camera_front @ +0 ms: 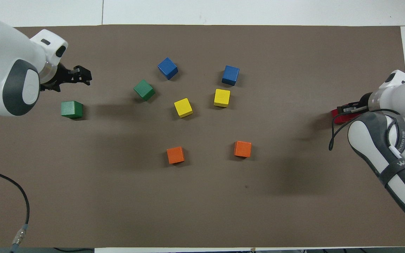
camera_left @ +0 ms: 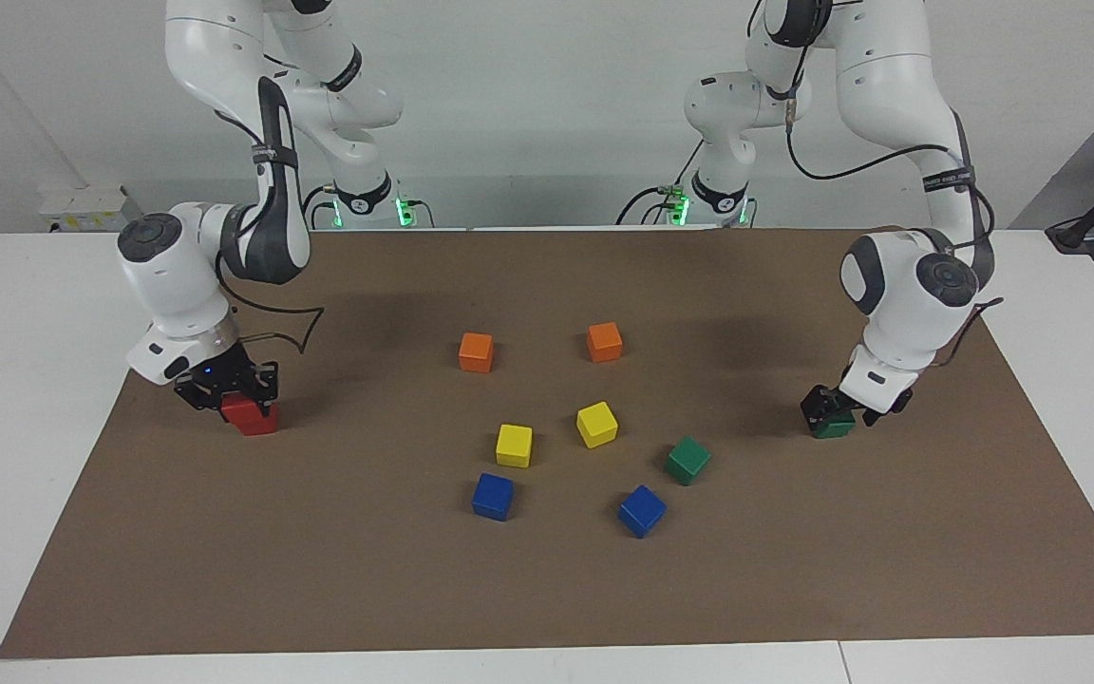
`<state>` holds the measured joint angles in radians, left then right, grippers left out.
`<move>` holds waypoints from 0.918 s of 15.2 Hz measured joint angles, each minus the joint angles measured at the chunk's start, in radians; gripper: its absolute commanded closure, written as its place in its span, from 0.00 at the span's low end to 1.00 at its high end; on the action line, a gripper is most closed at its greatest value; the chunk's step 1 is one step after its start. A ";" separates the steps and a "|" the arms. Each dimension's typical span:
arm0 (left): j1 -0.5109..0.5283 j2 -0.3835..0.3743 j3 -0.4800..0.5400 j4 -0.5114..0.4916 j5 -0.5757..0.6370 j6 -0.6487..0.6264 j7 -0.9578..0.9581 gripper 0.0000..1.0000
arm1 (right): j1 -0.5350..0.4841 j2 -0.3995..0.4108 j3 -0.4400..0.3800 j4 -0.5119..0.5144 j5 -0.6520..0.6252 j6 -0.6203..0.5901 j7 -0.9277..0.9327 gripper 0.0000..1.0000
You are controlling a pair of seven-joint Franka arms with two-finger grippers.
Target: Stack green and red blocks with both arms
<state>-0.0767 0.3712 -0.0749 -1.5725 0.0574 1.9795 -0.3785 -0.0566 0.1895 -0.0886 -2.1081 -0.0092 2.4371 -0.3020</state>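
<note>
One green block (camera_left: 836,428) (camera_front: 71,109) lies free on the brown mat at the left arm's end. My left gripper (camera_left: 827,407) (camera_front: 79,74) is open just above it and holds nothing. A second green block (camera_left: 688,460) (camera_front: 144,90) sits among the cubes in the middle. At the right arm's end my right gripper (camera_left: 235,399) (camera_front: 346,109) is shut on a red block (camera_left: 239,408), which rests on the other red block (camera_left: 260,423). In the overhead view the right arm hides most of the red blocks (camera_front: 338,116).
Two orange cubes (camera_left: 476,351) (camera_left: 604,341) lie nearer to the robots than the two yellow cubes (camera_left: 514,445) (camera_left: 596,424). Two blue cubes (camera_left: 493,496) (camera_left: 641,510) lie farthest out. The brown mat (camera_left: 547,589) covers the white table.
</note>
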 measured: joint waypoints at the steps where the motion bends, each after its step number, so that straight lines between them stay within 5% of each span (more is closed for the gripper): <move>1: -0.050 0.017 -0.001 0.043 0.000 -0.011 -0.123 0.00 | 0.000 0.000 0.000 0.000 0.000 0.000 0.000 0.99; 2: -0.098 0.042 -0.002 0.074 0.000 -0.008 -0.245 0.00 | -0.001 0.000 0.000 0.000 0.000 0.000 0.000 0.33; 3: -0.137 0.073 -0.002 0.102 0.000 -0.002 -0.348 0.00 | -0.002 0.000 0.000 0.000 0.000 0.000 0.000 0.00; 8: -0.236 0.230 0.009 0.171 0.038 0.106 -0.596 0.00 | -0.006 0.000 0.000 0.000 0.000 0.000 0.000 0.00; 12: -0.236 0.233 0.016 0.098 0.039 0.205 -0.615 0.00 | -0.001 -0.007 0.002 0.013 0.000 -0.018 0.000 0.00; 14: -0.238 0.227 0.015 0.055 0.039 0.237 -0.618 0.00 | -0.001 -0.025 0.008 0.073 0.000 -0.134 0.000 0.00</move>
<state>-0.3147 0.5984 -0.0596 -1.5174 0.0965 2.2167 -0.9962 -0.0573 0.1644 -0.0806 -2.0355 -0.0091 2.3028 -0.3020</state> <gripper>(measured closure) 0.000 0.000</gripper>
